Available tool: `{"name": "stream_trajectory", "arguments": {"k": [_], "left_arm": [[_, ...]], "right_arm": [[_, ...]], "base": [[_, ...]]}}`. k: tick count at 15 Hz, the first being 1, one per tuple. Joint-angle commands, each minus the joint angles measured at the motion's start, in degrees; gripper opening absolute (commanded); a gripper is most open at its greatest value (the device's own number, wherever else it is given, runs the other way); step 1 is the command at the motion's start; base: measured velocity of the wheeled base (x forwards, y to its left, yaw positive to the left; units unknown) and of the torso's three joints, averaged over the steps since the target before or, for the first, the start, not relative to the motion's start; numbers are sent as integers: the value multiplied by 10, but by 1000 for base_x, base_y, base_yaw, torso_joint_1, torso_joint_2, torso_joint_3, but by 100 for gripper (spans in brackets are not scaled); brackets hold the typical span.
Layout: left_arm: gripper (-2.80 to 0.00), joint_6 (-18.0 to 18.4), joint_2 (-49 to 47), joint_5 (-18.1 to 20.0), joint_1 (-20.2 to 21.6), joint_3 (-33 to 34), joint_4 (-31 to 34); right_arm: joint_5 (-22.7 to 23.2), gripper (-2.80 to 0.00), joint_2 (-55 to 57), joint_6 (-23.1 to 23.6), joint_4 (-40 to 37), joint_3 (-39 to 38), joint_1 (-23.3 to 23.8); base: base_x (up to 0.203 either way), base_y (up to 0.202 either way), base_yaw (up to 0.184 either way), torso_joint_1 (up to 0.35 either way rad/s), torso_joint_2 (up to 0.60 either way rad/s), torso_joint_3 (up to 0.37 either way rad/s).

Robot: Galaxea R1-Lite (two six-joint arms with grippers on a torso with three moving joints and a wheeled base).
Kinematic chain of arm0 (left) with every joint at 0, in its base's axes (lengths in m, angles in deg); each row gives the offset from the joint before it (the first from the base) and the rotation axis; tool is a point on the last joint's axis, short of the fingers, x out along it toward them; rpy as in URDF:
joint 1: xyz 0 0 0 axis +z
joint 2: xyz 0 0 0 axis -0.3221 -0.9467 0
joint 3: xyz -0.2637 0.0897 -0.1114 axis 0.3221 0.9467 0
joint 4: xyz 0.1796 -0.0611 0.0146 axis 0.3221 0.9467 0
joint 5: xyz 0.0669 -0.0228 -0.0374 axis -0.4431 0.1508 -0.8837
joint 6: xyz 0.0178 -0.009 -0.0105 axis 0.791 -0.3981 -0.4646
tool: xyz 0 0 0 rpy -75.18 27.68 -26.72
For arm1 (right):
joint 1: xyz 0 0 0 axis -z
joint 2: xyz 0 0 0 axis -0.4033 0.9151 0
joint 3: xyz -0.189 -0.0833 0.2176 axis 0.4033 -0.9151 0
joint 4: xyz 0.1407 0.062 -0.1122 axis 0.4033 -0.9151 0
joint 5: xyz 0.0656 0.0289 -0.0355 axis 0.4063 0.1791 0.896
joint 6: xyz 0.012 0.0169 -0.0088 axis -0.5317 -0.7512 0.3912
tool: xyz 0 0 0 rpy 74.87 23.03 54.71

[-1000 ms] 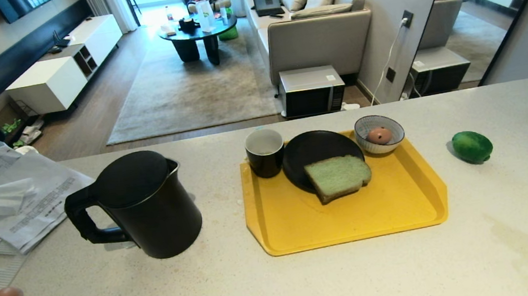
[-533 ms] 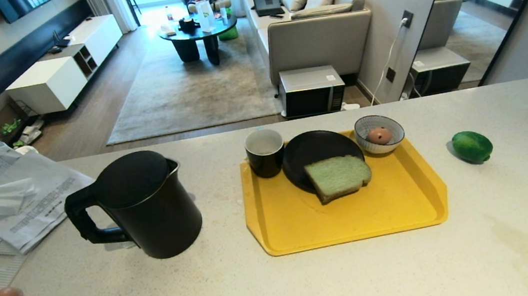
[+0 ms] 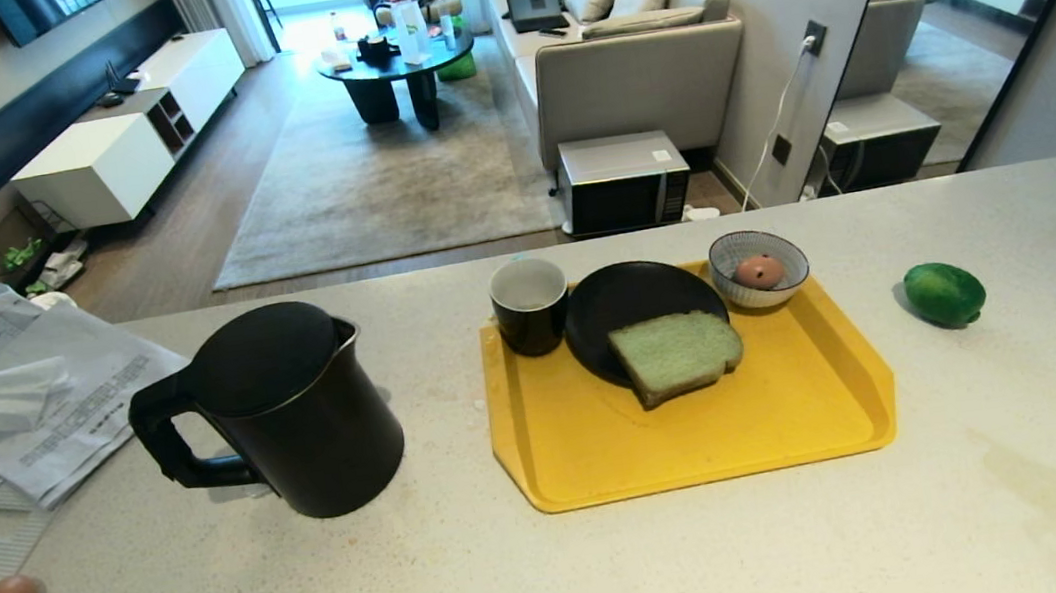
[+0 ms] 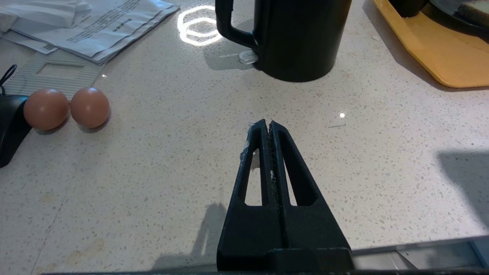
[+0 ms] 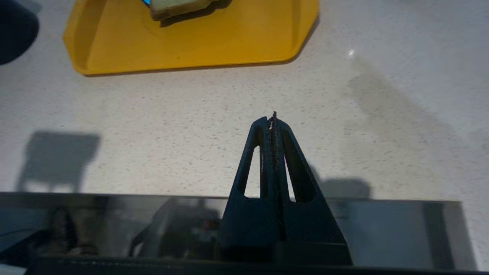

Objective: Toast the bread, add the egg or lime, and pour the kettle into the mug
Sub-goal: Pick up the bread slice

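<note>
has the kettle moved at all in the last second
No. In the head view the kettle stands where it was, the same gap left of the yellow tray, handle toward the papers.

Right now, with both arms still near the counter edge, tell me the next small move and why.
Probably open the right gripper and reach it toward the bread. The slice lies half on the black plate in the yellow tray, untoasted, and that gripper is shut over bare counter just short of the tray. The left gripper rests shut near the kettle.
</note>
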Motion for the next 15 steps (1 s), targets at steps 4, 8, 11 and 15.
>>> {"name": "stream_trajectory", "arguments": {"k": [4,8,11,15], "left_arm": [[-280,0,0,0,-1,-1,0],[-280,0,0,0,0,-1,0],[-280,0,-1,0,0,-1,0],[-280,0,-7,0,0,-1,1]], "right_arm": [[85,-280,236,-99,18,83,0],[137,-280,364,-130,141,117,0],[211,-280,438,-199,165,163,1],[231,-280,499,-211,184,199,1]], "base": [[0,0,0,0,0,0],[0,0,0,0,0,0],[0,0,0,0,0,0],[0,0,0,0,0,0]]}}
